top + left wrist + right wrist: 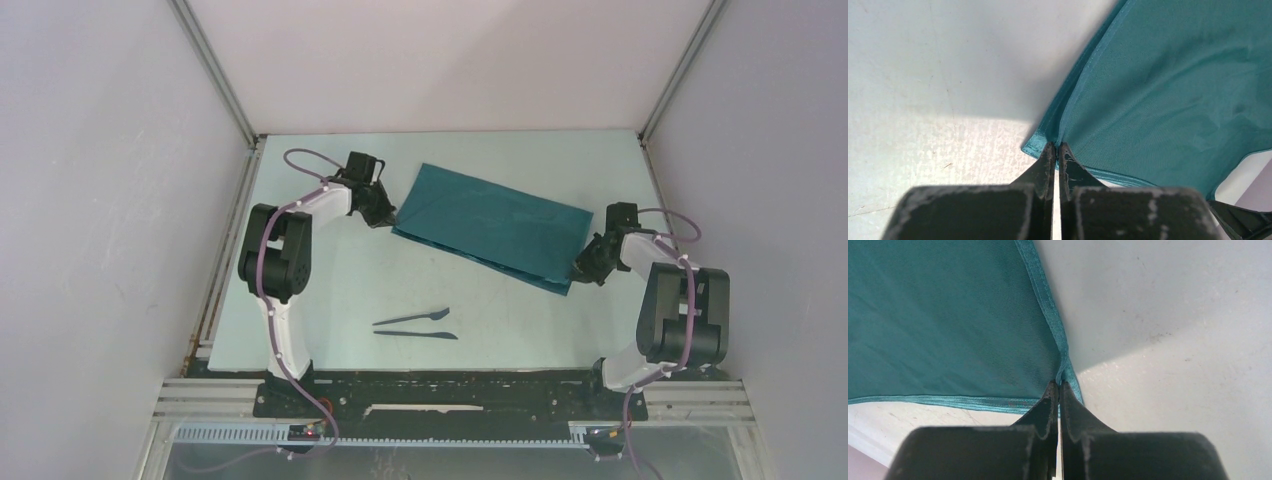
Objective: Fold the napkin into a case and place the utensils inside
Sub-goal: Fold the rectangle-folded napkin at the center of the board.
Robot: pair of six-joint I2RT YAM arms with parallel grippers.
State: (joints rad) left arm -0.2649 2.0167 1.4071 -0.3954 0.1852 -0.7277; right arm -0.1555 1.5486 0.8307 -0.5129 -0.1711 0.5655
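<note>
The dark teal napkin (488, 226) lies folded into a wide slanted band across the back of the table. My left gripper (384, 217) is shut on its near-left corner, the hem pinched between the fingertips (1058, 146). My right gripper (580, 268) is shut on the near-right corner of the napkin (948, 320), with the cloth edge caught at the tips (1059, 383). The napkin (1168, 85) fills the right side of the left wrist view. Two dark utensils (415, 325) lie side by side on the table in front, apart from the cloth and from both grippers.
The pale table (330, 290) is walled in by white panels at the left, back and right. A metal rail (215, 290) runs along its left edge. Both arm bases stand at the near edge.
</note>
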